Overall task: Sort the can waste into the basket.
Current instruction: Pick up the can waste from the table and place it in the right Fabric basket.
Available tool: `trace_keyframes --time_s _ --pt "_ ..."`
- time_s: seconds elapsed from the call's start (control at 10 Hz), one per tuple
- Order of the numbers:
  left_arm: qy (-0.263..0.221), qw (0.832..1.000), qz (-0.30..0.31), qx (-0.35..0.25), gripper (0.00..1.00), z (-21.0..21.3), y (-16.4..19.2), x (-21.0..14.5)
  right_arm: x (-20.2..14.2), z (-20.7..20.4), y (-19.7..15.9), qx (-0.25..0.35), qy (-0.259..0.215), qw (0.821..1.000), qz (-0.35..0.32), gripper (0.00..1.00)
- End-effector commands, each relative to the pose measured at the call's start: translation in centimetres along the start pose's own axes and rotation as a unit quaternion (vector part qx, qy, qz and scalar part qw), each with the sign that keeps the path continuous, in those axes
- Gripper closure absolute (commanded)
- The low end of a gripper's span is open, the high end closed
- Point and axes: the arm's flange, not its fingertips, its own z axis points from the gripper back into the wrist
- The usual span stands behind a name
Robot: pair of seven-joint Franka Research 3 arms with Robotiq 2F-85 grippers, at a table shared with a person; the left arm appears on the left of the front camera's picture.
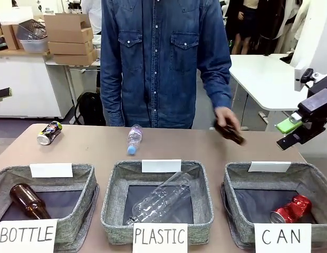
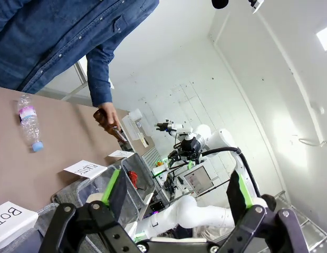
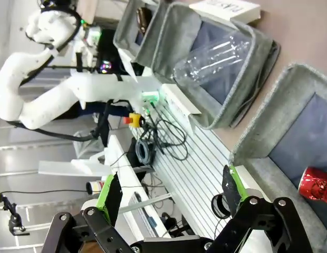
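Right gripper [image 3: 171,182] spread wide, holding nothing; red can [image 1: 291,208] lies below it (dented) inside the CAN basket [image 1: 311,176].

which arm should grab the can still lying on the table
Left, probably. The dark can lies at the robot's far left of the table; the right gripper hangs open by the CAN basket, across the table from it.

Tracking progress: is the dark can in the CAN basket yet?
No, out: the dark can lies sideways on the table, far left.
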Motion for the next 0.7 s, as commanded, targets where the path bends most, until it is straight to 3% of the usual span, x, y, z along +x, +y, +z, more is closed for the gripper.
trace_keyframes --time_s 0.0,0.6 --pt "-0.007 1.000 -0.009 -0.011 0.00 -0.13 -0.21 0.02 -0.12 0.60 -0.16 0.000 0.003 1.000 0.009 0.00" --pt "-0.007 1.000 -0.009 -0.011 0.00 -0.13 -0.21 0.02 -0.12 0.60 -0.16 0.000 0.003 1.000 0.009 0.00"
